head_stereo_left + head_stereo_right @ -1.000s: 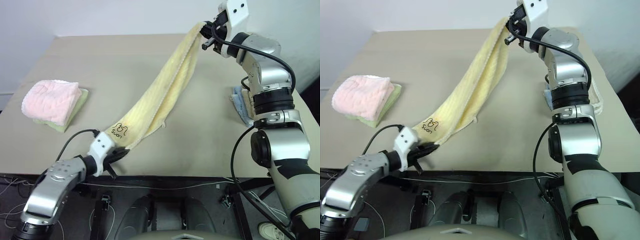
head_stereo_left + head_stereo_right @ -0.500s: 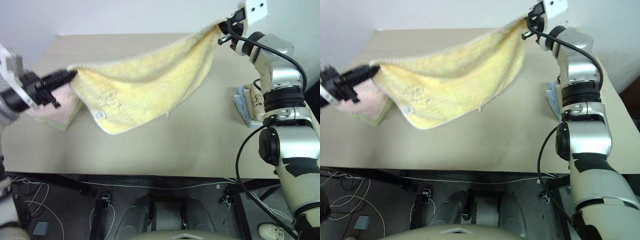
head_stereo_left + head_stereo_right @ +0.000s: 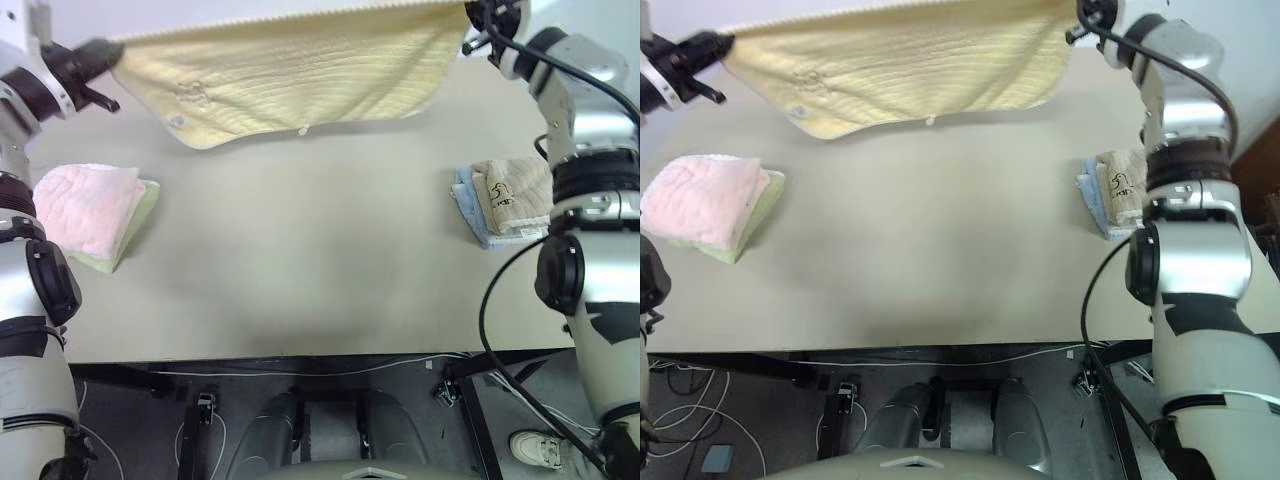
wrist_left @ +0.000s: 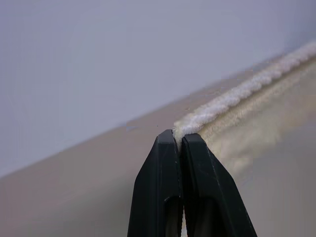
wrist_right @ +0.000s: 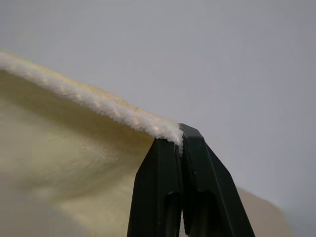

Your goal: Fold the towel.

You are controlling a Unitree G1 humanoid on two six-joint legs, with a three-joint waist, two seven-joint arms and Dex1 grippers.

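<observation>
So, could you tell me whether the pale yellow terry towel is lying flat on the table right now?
No, the pale yellow terry towel hangs stretched in the air between the left hand and right hand.

You can read no text here with any certainty. The yellow towel (image 3: pixel 300 75) carries a faint mark near its left end, seen from the back through the cloth, and you cannot make out its letters; a small tag hangs at its lower left edge, too small to read. The beige towel (image 3: pixel 515 195) on the right of the counter (image 3: pixel 300 260) shows a small dark printed logo on its folded face, but its characters are too small for you to read.
</observation>
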